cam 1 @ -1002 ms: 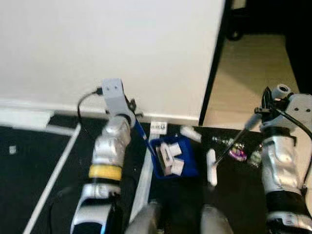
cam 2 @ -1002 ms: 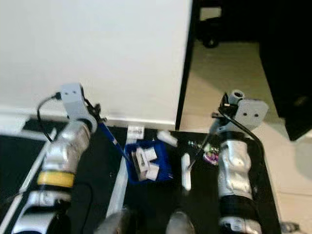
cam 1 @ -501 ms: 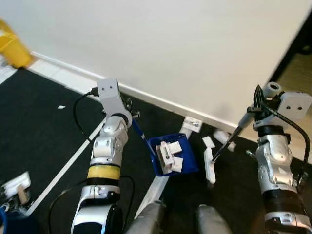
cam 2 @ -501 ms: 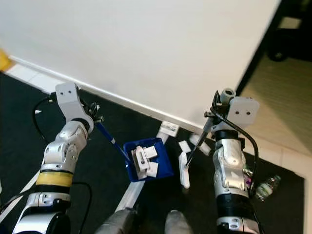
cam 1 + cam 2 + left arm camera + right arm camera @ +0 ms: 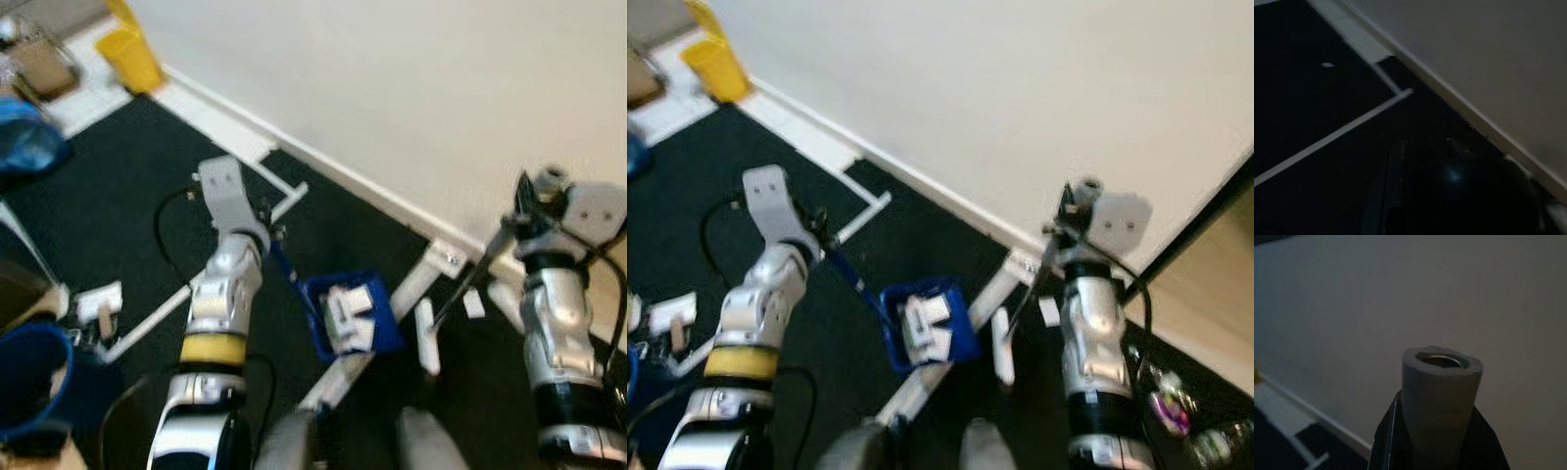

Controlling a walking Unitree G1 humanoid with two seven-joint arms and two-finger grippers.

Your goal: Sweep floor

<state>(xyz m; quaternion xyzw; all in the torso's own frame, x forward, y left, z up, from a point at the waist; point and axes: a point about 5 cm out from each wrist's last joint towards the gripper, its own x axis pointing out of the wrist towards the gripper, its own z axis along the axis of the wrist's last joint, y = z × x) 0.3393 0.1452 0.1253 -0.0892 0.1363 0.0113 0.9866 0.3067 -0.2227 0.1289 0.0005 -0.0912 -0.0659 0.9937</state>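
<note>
Clamping a grey foam-sleeved handle, the right end effector point(image 5: 1437, 431) has its two black fingers point(image 5: 1386, 440) pressed against either side of the tube, whose hollow end faces the wrist camera. That handle belongs to the broom point(image 5: 460, 299), a thin dark rod that slants down from the right arm to a narrow white head point(image 5: 425, 338) resting on the black floor point(image 5: 118, 206). The left end effector point(image 5: 266, 235) is closed around the blue handle of the dustpan point(image 5: 351, 315); its own wrist view is dim but shows the floor and wall beyond the dark finger outlines. The dustpan's blue tray sits on the floor just beside the broom head and holds several pieces of white litter point(image 5: 348, 305). A white line point(image 5: 367, 328) taped across the floor passes under the tray, and another white line point(image 5: 201, 279) runs off towards the floor's left side. A small white scrap point(image 5: 473, 304) lies on the floor beside the broom rod, near the white skirting point(image 5: 323, 166) where the floor meets the pale wall point(image 5: 411, 88). In the far left corner of the floor stands a yellow bin point(image 5: 130, 57). Along the left edge lie a blue bag point(image 5: 29, 147), a white object point(image 5: 96, 302) and a blue round container point(image 5: 34, 377). At the right edge, in the right eye view, blurred colourful items point(image 5: 1171, 406) lie on the floor.
</note>
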